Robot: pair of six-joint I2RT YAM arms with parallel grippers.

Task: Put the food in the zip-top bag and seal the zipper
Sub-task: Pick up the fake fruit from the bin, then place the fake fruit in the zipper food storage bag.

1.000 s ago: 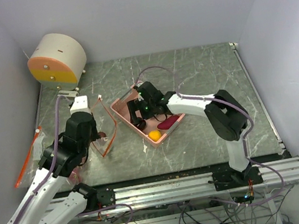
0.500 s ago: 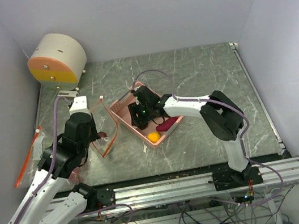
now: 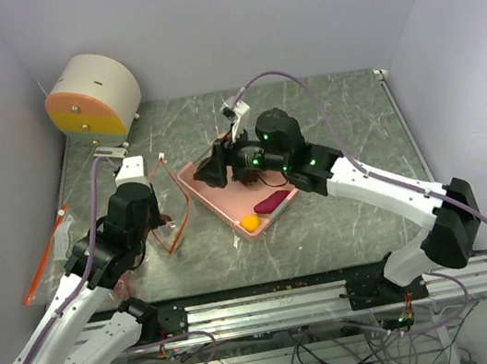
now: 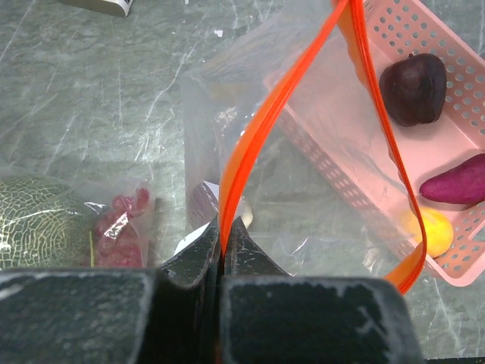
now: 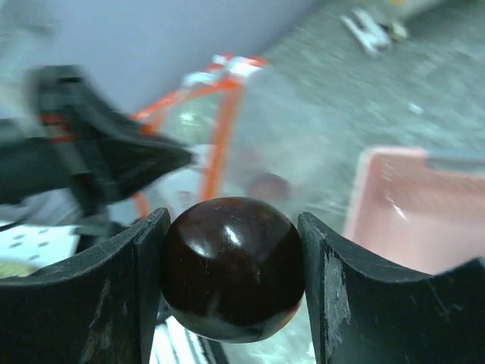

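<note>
Top external view: the left gripper (image 3: 164,223) pinches the zipper (image 3: 189,205) of the zip-top bag (image 3: 173,194), which sits just left of the pink basket (image 3: 203,193). The right gripper (image 3: 213,172) hovers over the basket's far-left end.

Left wrist view: the jaws are closed on the orange strip and the bag mouth gapes in a loop. A dark purple piece (image 4: 413,87), a magenta piece (image 4: 455,182) and an orange-yellow fruit (image 4: 432,231) lie in the basket.

Right wrist view: the fingers clamp a dark round fruit (image 5: 233,269), with the open mouth ahead.

This looks like mid-transfer. Next, the fruit needs carrying left and releasing inside the loop.

Right claw (image 3: 208,173) over pink basket (image 3: 215,204), left claw (image 3: 164,221) holding zip-top bag (image 3: 182,213)
</note>
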